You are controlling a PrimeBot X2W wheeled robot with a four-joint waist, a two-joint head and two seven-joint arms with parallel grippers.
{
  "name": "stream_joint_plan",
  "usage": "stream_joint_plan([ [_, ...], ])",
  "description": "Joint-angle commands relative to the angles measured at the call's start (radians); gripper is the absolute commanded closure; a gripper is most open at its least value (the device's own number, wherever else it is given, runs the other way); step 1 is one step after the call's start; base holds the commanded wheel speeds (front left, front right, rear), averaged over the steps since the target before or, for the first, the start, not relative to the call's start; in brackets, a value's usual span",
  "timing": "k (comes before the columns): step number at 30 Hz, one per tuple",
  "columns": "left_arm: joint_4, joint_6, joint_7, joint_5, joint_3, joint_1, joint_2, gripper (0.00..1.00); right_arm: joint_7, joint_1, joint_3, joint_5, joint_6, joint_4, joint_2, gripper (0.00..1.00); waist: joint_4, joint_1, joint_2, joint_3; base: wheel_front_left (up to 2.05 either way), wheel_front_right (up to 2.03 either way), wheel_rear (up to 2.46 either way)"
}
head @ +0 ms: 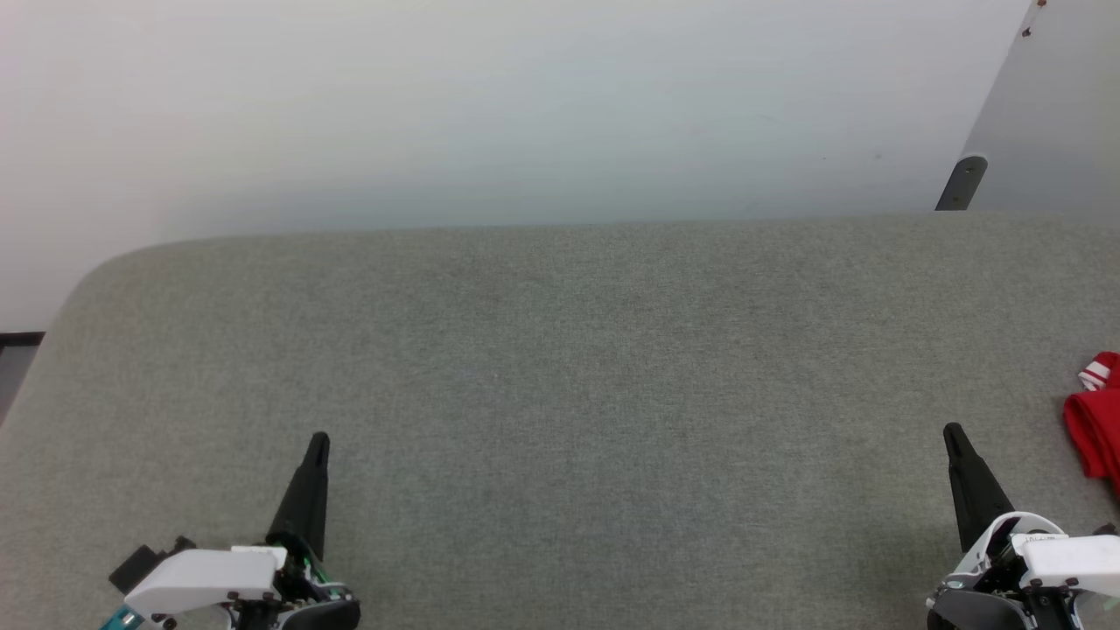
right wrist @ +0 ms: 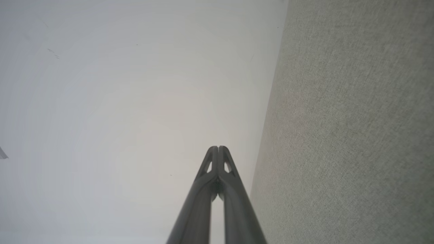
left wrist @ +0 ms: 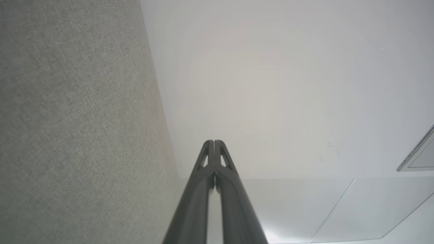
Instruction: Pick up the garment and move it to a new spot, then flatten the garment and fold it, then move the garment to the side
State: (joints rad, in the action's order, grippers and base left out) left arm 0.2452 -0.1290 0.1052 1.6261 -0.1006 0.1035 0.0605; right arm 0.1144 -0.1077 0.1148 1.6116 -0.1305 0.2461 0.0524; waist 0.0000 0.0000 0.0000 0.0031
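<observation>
A small part of the red garment [head: 1098,429], with a bit of red-and-white striped trim, lies at the far right edge of the grey fabric surface [head: 560,367] in the head view; the rest is cut off by the frame. My right gripper [head: 952,432] rests at the lower right, to the left of the garment and apart from it. My left gripper [head: 319,440] rests at the lower left. In each wrist view the fingertips are pressed together, left gripper [left wrist: 214,141] and right gripper [right wrist: 218,147], both shut on nothing.
The grey surface has a rounded far-left corner and a far edge against the pale wall [head: 525,105]. A dark post [head: 961,182] and a pale panel [head: 1050,114] stand beyond the far right. A dark strip [head: 17,341] shows at the left edge.
</observation>
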Motion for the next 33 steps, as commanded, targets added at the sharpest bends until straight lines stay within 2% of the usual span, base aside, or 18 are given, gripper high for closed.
stream_joint_plan([
  [1, 0.001, -0.003, 0.002, -0.005, -0.003, 0.01, -0.002, 1.0, 0.001, -0.004, 0.0, 0.002, 0.0, 0.0, -0.004, 1.0, 0.0, 0.0, 0.0, 0.0, 0.0, 0.0, 0.0],
  [33, 0.001, -0.003, 0.007, -0.008, -0.007, 0.011, -0.005, 1.0, 0.002, -0.004, 0.0, 0.002, 0.0, 0.0, -0.005, 1.0, 0.0, 0.0, 0.0, 0.0, 0.0, 0.0, 0.0],
])
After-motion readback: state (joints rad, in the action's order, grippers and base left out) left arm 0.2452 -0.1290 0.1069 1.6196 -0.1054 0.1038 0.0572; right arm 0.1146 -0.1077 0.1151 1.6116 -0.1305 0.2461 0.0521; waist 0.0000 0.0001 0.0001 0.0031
